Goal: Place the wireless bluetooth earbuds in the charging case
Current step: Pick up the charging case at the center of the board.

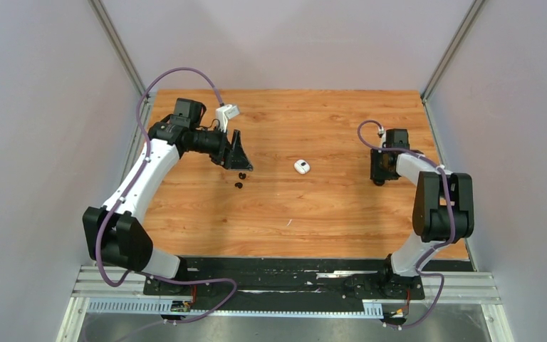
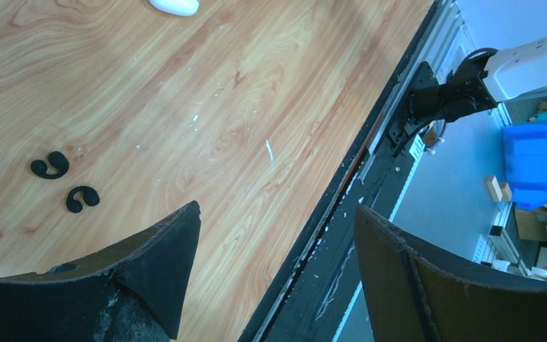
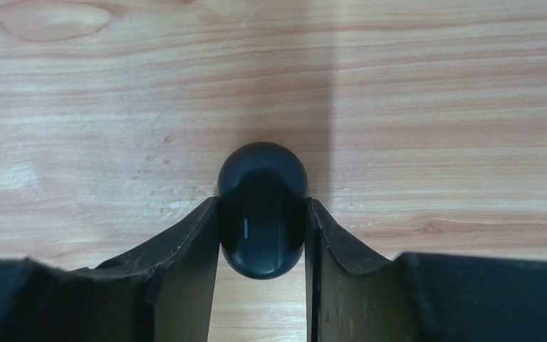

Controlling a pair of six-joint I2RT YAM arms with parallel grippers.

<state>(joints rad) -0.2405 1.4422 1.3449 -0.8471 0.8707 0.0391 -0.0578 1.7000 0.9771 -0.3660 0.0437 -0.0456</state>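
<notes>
The white pebble-shaped object with a dark patch lies near the middle of the wooden table; its edge also shows in the left wrist view [image 2: 174, 6]. No white earbuds are in view. Two small black C-shaped pieces [image 1: 240, 179] lie left of the white object, also in the left wrist view [image 2: 50, 164]. My left gripper [image 1: 241, 162] [image 2: 276, 210] is open and empty, high above and beside those pieces. My right gripper [image 1: 378, 178] [image 3: 262, 203] is shut on a glossy black rounded pebble-shaped object [image 3: 262, 206] with a seam, low over the table at the right.
A small white fleck [image 1: 289, 222] lies on the wood toward the front. The black rail [image 1: 292, 267] runs along the table's near edge. Grey walls close in the left, right and back. A blue bin [image 2: 538, 157] stands beyond the table.
</notes>
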